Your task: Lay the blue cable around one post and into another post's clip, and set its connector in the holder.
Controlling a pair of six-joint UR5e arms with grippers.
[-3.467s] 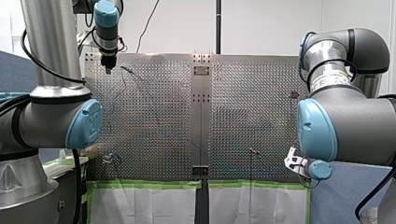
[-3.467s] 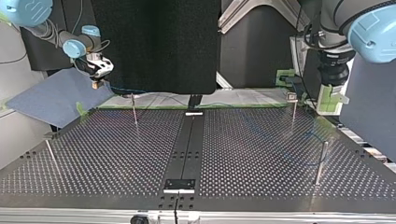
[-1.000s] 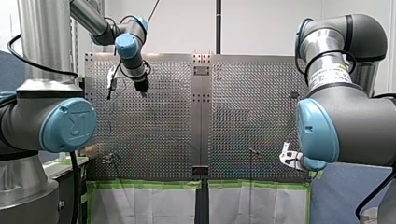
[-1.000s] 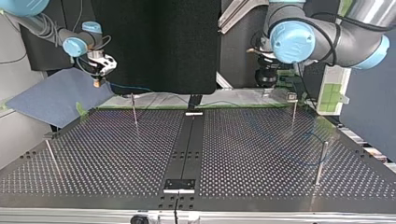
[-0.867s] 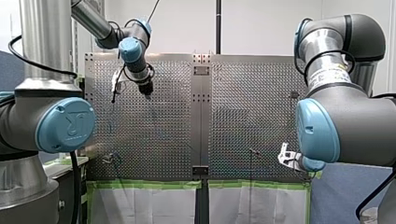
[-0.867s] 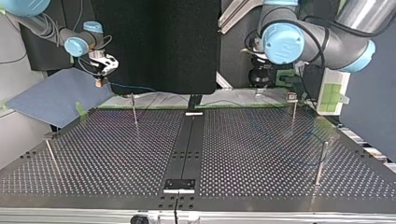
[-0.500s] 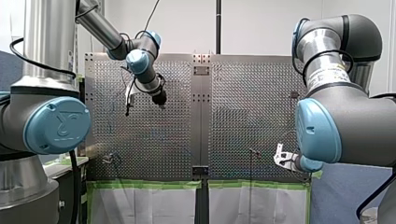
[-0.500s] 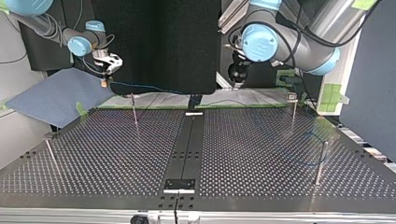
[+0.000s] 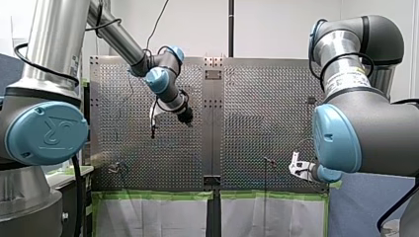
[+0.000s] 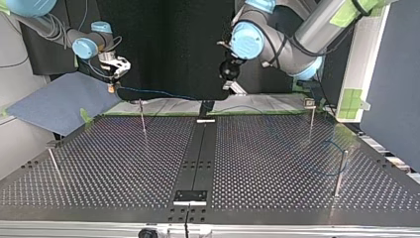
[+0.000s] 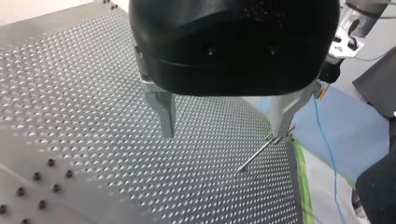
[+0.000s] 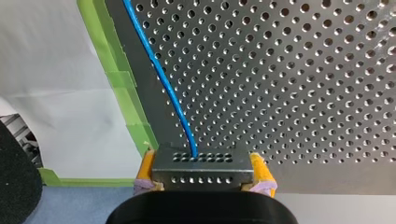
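Observation:
In the right wrist view my right gripper (image 12: pixel 202 173) is shut, its yellow pads (image 12: pixel 259 171) pressed on a grey metal connector (image 12: pixel 202 163). The blue cable (image 12: pixel 159 70) leaves the connector and runs over the perforated board's edge. In the top view this gripper (image 10: pixel 113 85) hangs above the far left corner, and the cable (image 10: pixel 158 92) trails toward the middle. My left gripper (image 11: pixel 224 133) is open and empty, its metal fingers (image 11: pixel 164 112) spread above the board. It hovers high near the middle (image 10: pixel 229 70). A thin clip post (image 11: pixel 261 150) stands just beyond one finger.
Thin posts stand on the board: one far left (image 10: pixel 142 118), one far right with a clip (image 10: pixel 311 116), one near right (image 10: pixel 340 171), one near left (image 10: pixel 54 166). A black centre strip (image 10: pixel 198 158) splits the board. Green tape (image 12: pixel 126 93) edges it, and a blue mat (image 10: pixel 59 101) lies beyond.
My left arm has swung from the front view's upper left toward the board's middle, gripper still open. My right gripper, holding the connector, has edged slightly toward the board.

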